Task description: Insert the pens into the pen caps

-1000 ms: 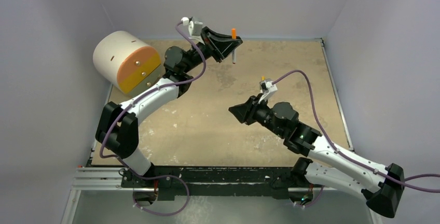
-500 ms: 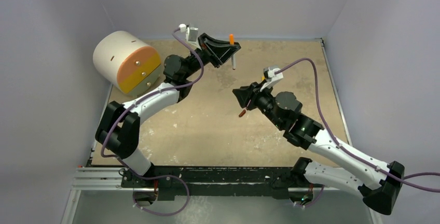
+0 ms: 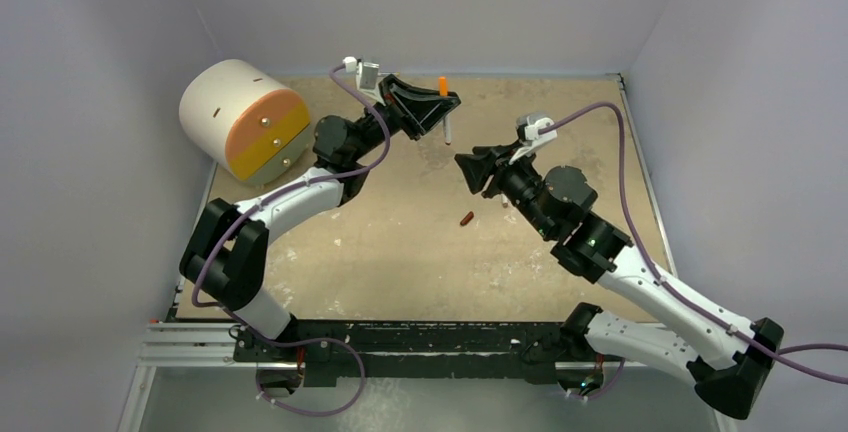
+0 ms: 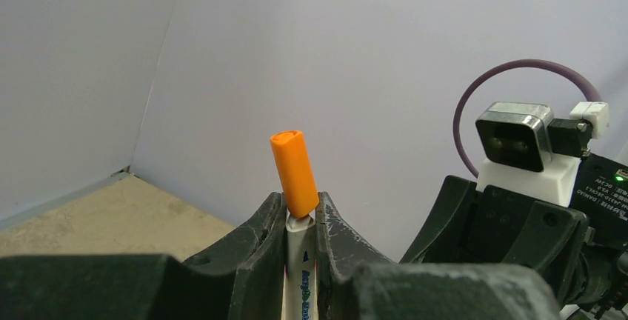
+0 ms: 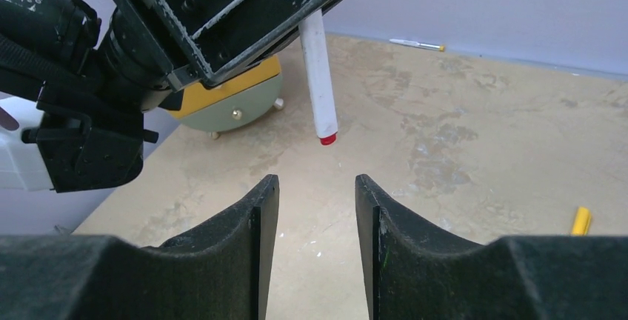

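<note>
My left gripper [image 3: 443, 104] is shut on a white pen [image 3: 447, 128], held upright above the table's far side. An orange cap [image 3: 442, 83] sits on the pen's top end, and it also shows in the left wrist view [image 4: 294, 172] above the fingers. The pen's lower end is red [image 5: 326, 140]. My right gripper [image 3: 466, 166] is open and empty, a short way right of and below that pen, and its jaws [image 5: 317, 184] face the pen. A dark red-brown cap [image 3: 466, 218] lies on the table. A yellow cap [image 5: 580, 221] and a yellow-ended pen [image 5: 416, 44] lie further off.
A large cream and orange chest of drawers stands at the table's far left, and it also shows in the right wrist view [image 5: 238, 101]. Grey walls enclose the sandy table [image 3: 380, 252] on three sides. The right arm's wrist [image 4: 518, 209] shows in the left wrist view.
My right gripper has moved up and toward the far side, nearer the held pen. The dark red-brown cap now lies uncovered where that gripper was. The left gripper has shifted slightly.
</note>
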`<action>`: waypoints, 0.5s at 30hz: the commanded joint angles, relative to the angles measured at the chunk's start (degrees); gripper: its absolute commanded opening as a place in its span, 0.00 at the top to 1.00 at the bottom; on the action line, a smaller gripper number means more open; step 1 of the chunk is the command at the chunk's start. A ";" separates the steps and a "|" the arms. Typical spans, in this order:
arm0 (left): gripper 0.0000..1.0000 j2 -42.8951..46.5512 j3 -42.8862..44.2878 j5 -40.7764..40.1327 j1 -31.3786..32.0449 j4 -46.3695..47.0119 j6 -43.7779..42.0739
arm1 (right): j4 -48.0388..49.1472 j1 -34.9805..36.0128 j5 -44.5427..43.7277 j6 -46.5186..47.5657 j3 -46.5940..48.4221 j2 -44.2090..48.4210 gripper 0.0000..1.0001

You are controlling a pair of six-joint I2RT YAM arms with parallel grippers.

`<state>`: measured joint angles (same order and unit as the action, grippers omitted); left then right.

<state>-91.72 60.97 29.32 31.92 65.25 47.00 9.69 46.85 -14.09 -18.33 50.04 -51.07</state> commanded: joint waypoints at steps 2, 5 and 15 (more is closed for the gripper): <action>1.00 2.16 0.34 -0.56 0.54 4.54 1.38 | 5.77 -0.17 3.98 1.50 2.41 -1.70 0.55; 1.00 2.23 0.29 -0.43 0.77 4.49 1.42 | 7.03 -0.33 4.28 1.93 3.01 -3.31 0.56; 1.00 3.37 0.23 -0.32 1.12 4.28 1.67 | 10.24 -1.81 5.69 2.42 4.44 -7.22 0.60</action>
<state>-91.57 60.97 29.30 32.82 66.50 47.62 14.90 45.71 -9.43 -17.21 51.46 -58.30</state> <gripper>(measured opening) 0.156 0.411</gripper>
